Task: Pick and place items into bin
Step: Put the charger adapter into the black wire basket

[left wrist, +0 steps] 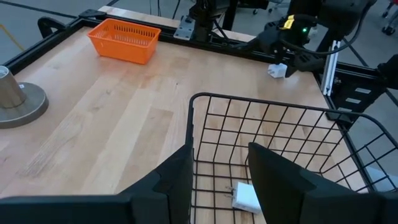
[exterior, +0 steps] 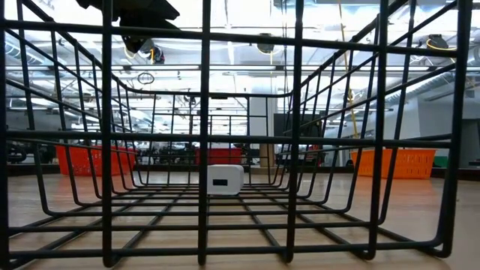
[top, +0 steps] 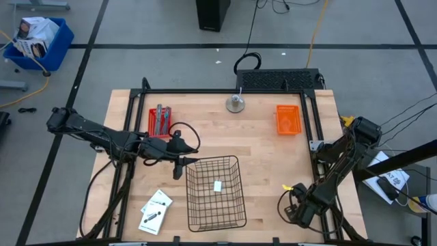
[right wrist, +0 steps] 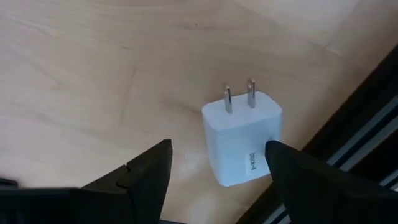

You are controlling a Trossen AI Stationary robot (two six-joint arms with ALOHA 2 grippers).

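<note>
Bin [top: 235,205]: black wire basket near the bench's front edge, middle, biggest thing in play; bench [top: 259,137] is pale wood. Card packets [top: 156,210], flat, white with black print, lie on the bench just beside the bin's left side, not yet in. One white block [top: 218,186] already sits on the bin floor; it's a small plug-style charger. My left hand [top: 181,166] hovers at the bin's left rear corner, fingers apart, nothing between them, and looks down past the rim at that block [left wrist: 247,198]. My right hand [top: 298,190] is low at the bench's front right, beside the frame rail, with the second white block [right wrist: 244,138] right in front of it: fingers [right wrist: 144,174] apart and empty, the block lying flat off toward one fingertip rather than centred in the gap. Its long axis runs straight away from the hand, two metal prongs pointing outward, small printed label on the near face. Right arm is clearly the nearer one for this block; I judge it needs a slight sideways shift before closing. Packets sit nearer my left.
</note>
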